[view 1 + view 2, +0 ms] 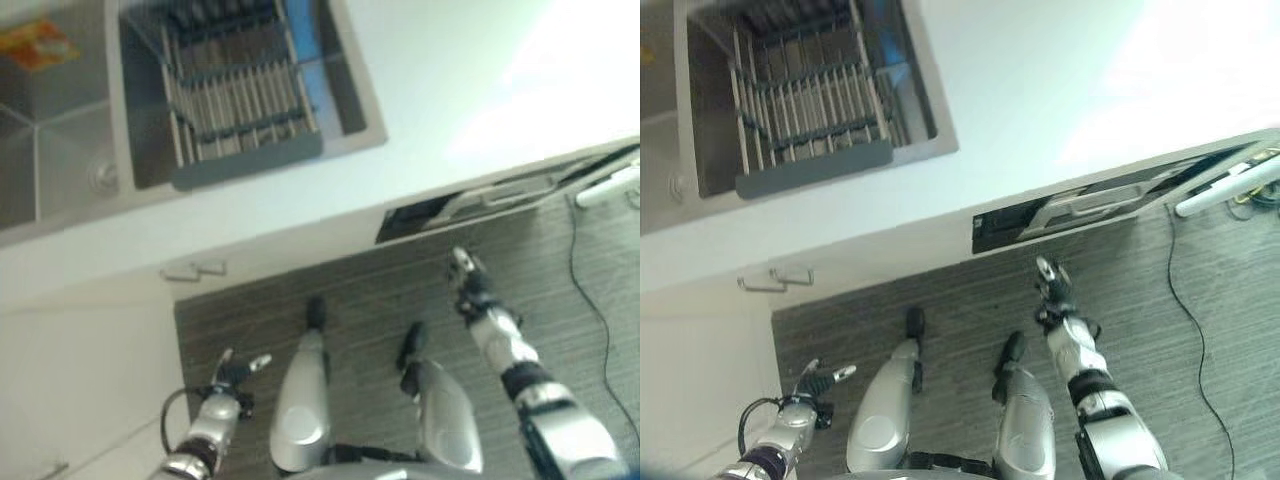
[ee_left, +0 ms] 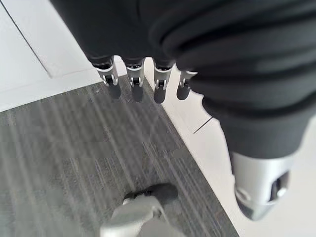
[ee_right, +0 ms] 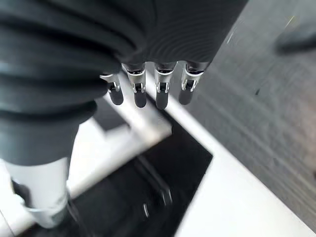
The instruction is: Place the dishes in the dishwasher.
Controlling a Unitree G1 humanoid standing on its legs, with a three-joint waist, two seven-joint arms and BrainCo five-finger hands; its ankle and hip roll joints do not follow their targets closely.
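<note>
Grey dish rack (image 1: 235,95) sits in your sink (image 1: 70,150).
Your right hand (image 1: 468,283) hangs near the dishwasher handle (image 1: 1092,203), fingers straight; your left hand (image 1: 232,374) hangs low, fingers relaxed.

White counter (image 1: 450,90), grey steel sink (image 1: 60,150), dark grey rack (image 1: 240,100), grey streaked floor (image 1: 330,290), orange printed label seen, dishwasher (image 1: 1080,212) front black

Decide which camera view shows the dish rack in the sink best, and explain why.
The left eye view: the dish rack sits whole in the sink, its wires plain. The right eye view shows the same rack nearer the picture's corner, its far end cut off. The two wrist views look at floor and cabinet fronts instead.
</note>
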